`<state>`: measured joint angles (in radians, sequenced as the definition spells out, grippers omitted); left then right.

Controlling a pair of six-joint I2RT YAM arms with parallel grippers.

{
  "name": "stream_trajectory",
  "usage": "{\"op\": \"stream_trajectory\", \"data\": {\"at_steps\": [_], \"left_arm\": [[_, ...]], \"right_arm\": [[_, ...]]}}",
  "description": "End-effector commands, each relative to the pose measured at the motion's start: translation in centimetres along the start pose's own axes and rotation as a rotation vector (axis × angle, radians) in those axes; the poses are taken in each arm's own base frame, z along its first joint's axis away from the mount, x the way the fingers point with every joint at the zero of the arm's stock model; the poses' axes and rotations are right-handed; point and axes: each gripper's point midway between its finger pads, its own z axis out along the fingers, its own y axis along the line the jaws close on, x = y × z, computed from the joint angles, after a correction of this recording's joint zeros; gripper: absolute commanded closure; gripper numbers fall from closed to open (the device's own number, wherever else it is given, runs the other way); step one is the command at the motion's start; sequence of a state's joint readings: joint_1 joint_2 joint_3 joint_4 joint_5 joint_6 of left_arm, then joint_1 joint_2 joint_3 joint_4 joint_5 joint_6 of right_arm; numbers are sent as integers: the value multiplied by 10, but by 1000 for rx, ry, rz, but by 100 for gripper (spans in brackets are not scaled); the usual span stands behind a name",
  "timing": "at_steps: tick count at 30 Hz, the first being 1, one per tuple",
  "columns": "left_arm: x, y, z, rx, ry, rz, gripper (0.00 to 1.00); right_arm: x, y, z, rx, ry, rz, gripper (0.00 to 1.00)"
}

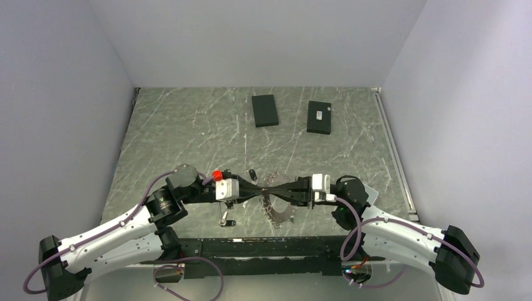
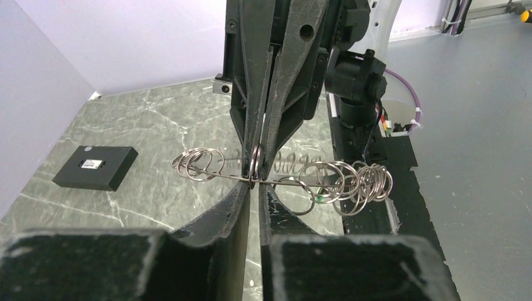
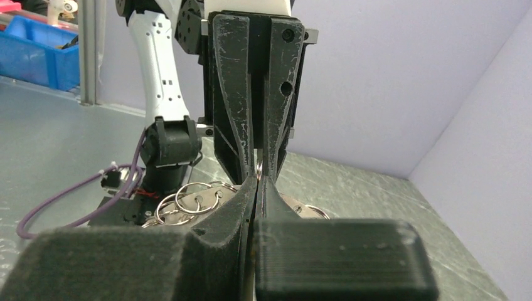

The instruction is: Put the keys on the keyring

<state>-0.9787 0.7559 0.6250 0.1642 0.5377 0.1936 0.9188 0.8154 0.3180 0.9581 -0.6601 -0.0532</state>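
Note:
The keyring (image 1: 280,210) is a large flat grey ring held up off the table between my two grippers. In the left wrist view it shows edge-on (image 2: 219,175), with several small split rings and a green tag (image 2: 320,199) hanging from it. My left gripper (image 1: 260,187) is shut on its edge (image 2: 256,180). My right gripper (image 1: 276,189) faces it tip to tip and is shut on the same ring (image 3: 258,177). One key (image 1: 252,174) lies just behind the grippers. Another key (image 1: 224,220) lies below the left gripper.
Two flat black boxes (image 1: 265,110) (image 1: 319,117) lie at the back of the marbled table; one shows in the left wrist view (image 2: 95,167). A black strip (image 1: 251,246) runs along the near edge by the arm bases.

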Motion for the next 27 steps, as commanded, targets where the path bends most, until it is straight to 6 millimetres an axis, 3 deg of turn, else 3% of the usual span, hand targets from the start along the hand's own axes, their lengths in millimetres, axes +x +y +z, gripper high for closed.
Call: {"op": "stream_trajectory", "data": {"at_steps": [1,3,6,11,13,15,19,27], "left_arm": [[-26,-2,2,24,-78,25,91],[-25,-2,2,19,-72,20,100],[-25,0,0,6,-60,8,100],[-26,4,-5,-35,-63,13,77],[-28,4,-7,-37,-71,15,74],[-27,3,-7,-34,-70,19,78],[-25,2,-6,-30,-69,15,100],[-24,0,-7,-18,-64,22,100]], "right_arm": [[8,-1,5,-22,55,17,100],[12,0,5,-27,72,22,100],[18,-2,4,-22,104,20,100],[21,-2,2,-13,116,31,100],[24,-1,3,-18,126,40,100],[23,-1,3,-19,120,44,100],[25,1,5,-33,127,55,100],[29,5,5,-64,147,61,100]]}}
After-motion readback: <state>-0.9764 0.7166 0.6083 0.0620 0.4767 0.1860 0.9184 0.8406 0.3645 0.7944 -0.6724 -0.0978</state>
